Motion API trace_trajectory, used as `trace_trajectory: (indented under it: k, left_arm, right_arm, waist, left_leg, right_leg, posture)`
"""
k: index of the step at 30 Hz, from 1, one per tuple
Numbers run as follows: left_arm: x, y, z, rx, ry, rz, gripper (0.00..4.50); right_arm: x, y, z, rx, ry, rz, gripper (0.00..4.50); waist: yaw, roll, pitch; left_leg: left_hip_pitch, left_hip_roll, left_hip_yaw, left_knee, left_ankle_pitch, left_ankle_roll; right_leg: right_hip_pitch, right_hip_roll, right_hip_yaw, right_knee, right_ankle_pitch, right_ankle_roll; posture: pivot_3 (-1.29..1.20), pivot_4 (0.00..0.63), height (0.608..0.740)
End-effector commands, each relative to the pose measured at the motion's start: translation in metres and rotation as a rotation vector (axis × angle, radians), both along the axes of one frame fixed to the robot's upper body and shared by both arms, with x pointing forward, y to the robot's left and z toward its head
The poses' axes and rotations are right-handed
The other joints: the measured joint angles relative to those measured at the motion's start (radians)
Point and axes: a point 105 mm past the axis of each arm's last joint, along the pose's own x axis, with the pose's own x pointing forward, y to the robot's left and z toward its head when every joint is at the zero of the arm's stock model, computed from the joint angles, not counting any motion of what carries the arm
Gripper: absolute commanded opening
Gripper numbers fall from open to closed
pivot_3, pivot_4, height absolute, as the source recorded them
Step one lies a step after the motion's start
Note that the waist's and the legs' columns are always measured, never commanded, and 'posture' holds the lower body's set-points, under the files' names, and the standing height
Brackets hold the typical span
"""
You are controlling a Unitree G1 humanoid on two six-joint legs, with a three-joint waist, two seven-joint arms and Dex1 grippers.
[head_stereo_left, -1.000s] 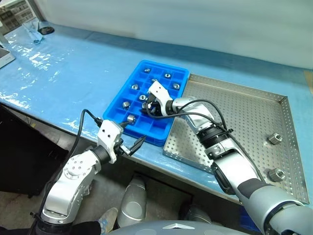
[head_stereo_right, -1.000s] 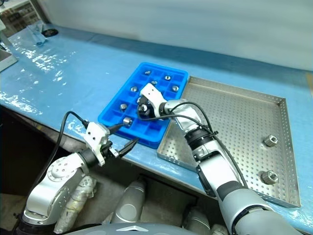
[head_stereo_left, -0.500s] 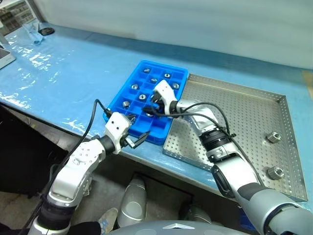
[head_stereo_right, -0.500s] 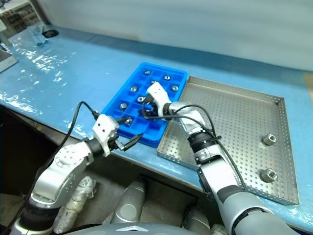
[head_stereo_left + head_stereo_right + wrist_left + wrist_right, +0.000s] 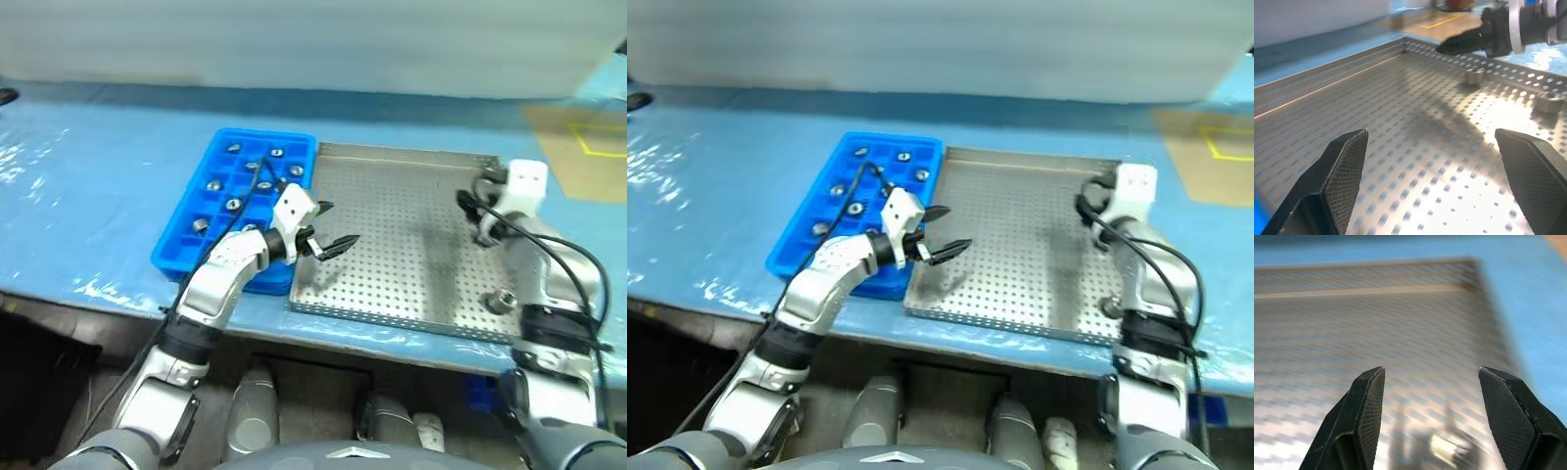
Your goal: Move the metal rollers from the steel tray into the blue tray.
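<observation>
From my head, the blue tray (image 5: 231, 196) holds several metal rollers (image 5: 234, 204) in its compartments; the steel tray (image 5: 392, 225) beside it keeps two (image 5: 503, 299). My left wrist shows my left fingers (image 5: 1342, 171) wide apart, empty, over perforated floor. My right fingers (image 5: 1369, 406) are parted, empty, over a blurred roller (image 5: 1449, 449).

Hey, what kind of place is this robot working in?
Probably a factory or lab workbench: a long counter under a blue plastic sheet, a perforated square steel tray, and a blue compartmented plastic tray holding small metal rollers.
</observation>
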Motion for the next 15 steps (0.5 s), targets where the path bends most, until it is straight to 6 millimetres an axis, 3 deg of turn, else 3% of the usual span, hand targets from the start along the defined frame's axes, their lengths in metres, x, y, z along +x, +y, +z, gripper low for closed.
trace_trajectory:
  k: [1, 4, 15]
  left_arm:
    - [-0.002, -0.013, 0.010, 0.007, -0.069, -0.082, 4.39]
    - [-0.001, -0.021, 0.016, 0.000, -0.085, -0.117, 4.39]
    - [-0.001, -0.024, 0.017, -0.006, -0.095, -0.135, 4.39]
  right_arm:
    - [-0.015, -0.015, 0.009, -0.024, 0.010, -0.054, 3.11]
    - [-0.019, -0.016, 0.004, 0.018, 0.040, -0.049, 3.11]
    - [-0.013, 0.012, 0.021, -0.040, -0.059, 0.089, 3.11]
  waist:
    - [-0.039, 0.000, 0.000]
    - [-0.077, 0.001, 0.000]
    - [-0.076, 0.001, 0.000]
  left_leg:
    - [0.000, 0.000, 0.001, 0.000, 0.000, 0.001]
    - [0.002, 0.000, 0.002, -0.001, -0.001, 0.001]
    - [0.004, -0.005, 0.003, 0.003, -0.003, 0.011]
  right_leg:
    - [0.000, 0.000, -0.001, -0.001, 0.000, 0.000]
    - [0.000, 0.001, 0.000, -0.001, -0.001, -0.002]
    - [0.004, -0.004, 0.000, -0.002, 0.000, -0.004]
  posture:
    - [-0.04, 0.150, 0.740]
    - [-0.06, 0.150, 0.740]
    - [-0.06, 0.150, 0.740]
